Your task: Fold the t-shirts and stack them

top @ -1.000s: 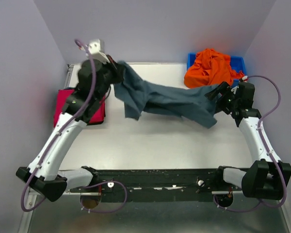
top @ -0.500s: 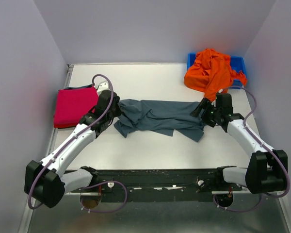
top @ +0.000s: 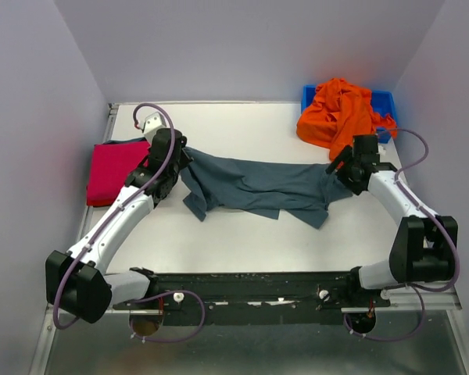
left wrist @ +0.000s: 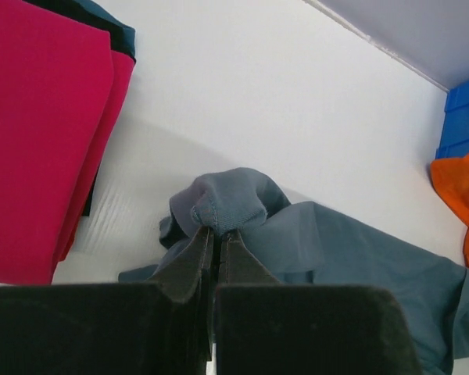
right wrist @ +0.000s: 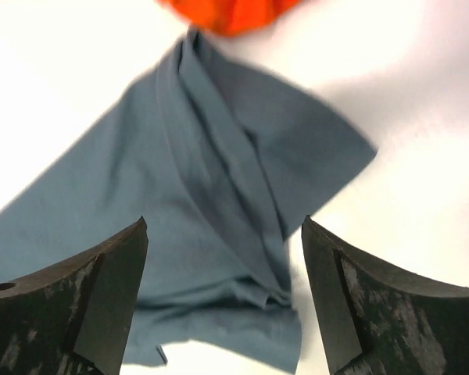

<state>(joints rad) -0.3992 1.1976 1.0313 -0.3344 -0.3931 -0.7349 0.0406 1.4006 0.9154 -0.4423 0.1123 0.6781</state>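
Since the earlier frame the slate grey-blue shirt [top: 258, 186], then hanging stretched in the air between the two arms, has come down onto the table [top: 250, 234], and both arms have dropped with it. The left gripper [left wrist: 216, 232] is fully closed, its jaws pinching a small bunched fold of hem or collar at the shirt's left end. The right gripper [right wrist: 223, 226] stands wide open above the shirt's right end; nothing lies between its jaws, and the cloth is seen on the table beneath them. From the left pinch the shirt runs rightward across the middle of the table as a long creased band, twisted and doubled on itself in places, its right end close to the hanging edge of the bright orange shirt [top: 340, 113]. That shirt is heaped unfolded over the blue bin [top: 384, 100] at the far right corner. The magenta-red shirt [top: 117, 172] lies folded flat at the left edge, just beside the left arm. Judgement: the step in hand is laying out the grey-blue shirt before folding; no fold is yet made. The next move calls for the right gripper to take a clean hold on a corner or hem, then for both arms to draw the cloth flat and square.
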